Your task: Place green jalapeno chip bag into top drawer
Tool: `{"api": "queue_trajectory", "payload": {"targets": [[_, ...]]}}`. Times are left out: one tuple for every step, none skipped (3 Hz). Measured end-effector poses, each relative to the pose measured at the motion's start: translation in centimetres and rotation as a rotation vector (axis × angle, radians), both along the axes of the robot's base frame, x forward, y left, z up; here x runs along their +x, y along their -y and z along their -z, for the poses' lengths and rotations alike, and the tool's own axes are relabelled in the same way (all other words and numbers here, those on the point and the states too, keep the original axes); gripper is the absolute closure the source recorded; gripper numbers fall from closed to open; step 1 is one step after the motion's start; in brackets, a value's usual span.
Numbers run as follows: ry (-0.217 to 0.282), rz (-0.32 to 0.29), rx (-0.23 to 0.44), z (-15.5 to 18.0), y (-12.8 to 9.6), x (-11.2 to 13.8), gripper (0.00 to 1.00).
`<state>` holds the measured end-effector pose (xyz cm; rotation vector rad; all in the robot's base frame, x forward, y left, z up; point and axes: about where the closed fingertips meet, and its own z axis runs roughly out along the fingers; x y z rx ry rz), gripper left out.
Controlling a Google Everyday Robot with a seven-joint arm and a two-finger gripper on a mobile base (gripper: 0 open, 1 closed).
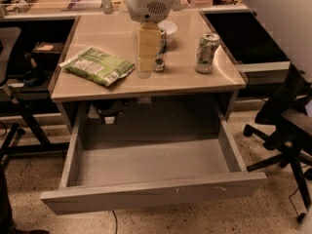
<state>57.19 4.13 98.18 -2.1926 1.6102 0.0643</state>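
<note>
The green jalapeno chip bag (99,66) lies flat on the left part of the beige desk top (185,82). The top drawer (151,193) is pulled wide open below the desk, its smooth grey inside bare. My gripper (145,72) hangs from the white arm head over the middle of the desk, its yellowish fingers (146,50) pointing down, just right of the bag and apart from it. It holds nothing that I can see.
A dark can (160,57) stands right behind the gripper, with a white bowl (168,27) beyond it. A silvery-green can (206,53) stands at the right of the desk. A black office chair (287,126) is at the right, another chair base at the left.
</note>
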Motion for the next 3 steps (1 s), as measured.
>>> {"api": "queue_trajectory", "payload": {"targets": [[-0.003, -0.092, -0.003, 0.75, -4.68, 1.21, 0.00], [0.003, -0.098, 0.005, 0.75, -5.34, 1.34, 0.00], [0.003, -0.085, 0.014, 1.27, -5.57, 1.73, 0.00]]}}
